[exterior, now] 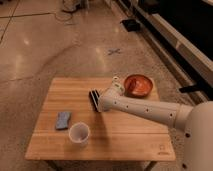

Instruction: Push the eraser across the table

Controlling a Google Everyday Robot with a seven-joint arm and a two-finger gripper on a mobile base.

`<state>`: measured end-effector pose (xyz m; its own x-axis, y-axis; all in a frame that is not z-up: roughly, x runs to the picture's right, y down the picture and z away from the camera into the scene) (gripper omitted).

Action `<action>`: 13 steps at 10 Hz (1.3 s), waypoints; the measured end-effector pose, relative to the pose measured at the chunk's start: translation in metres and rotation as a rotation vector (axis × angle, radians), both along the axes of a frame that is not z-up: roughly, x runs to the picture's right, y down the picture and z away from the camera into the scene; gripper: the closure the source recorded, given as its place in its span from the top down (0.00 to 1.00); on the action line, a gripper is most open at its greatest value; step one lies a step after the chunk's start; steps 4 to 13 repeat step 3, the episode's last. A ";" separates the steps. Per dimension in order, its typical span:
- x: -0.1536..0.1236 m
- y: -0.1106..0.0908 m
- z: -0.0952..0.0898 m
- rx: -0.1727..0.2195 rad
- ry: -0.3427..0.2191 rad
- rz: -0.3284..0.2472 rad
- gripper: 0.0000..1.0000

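Gripper [101,103] sits against the eraser [93,100] at its three o'clock side — finger state cannot be determined. Eraser lies mid-table [130,142]. Risk — an off-centre push may pivot it, losing contact.

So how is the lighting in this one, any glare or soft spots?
Camera view: dim, warm light; bright glare patches on the polished floor; light wooden slatted table evenly lit; the gripper beside the small black oblong eraser looks soft.
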<state>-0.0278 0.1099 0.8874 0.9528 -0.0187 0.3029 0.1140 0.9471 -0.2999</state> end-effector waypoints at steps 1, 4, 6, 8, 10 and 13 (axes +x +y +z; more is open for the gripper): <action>0.005 0.001 -0.001 -0.002 -0.001 -0.002 0.00; 0.016 0.006 -0.004 -0.013 -0.004 -0.003 0.04; 0.016 0.006 -0.004 -0.013 -0.004 -0.003 0.04; 0.016 0.006 -0.004 -0.013 -0.004 -0.003 0.04; 0.016 0.006 -0.004 -0.013 -0.004 -0.003 0.04; 0.016 0.006 -0.004 -0.013 -0.004 -0.003 0.04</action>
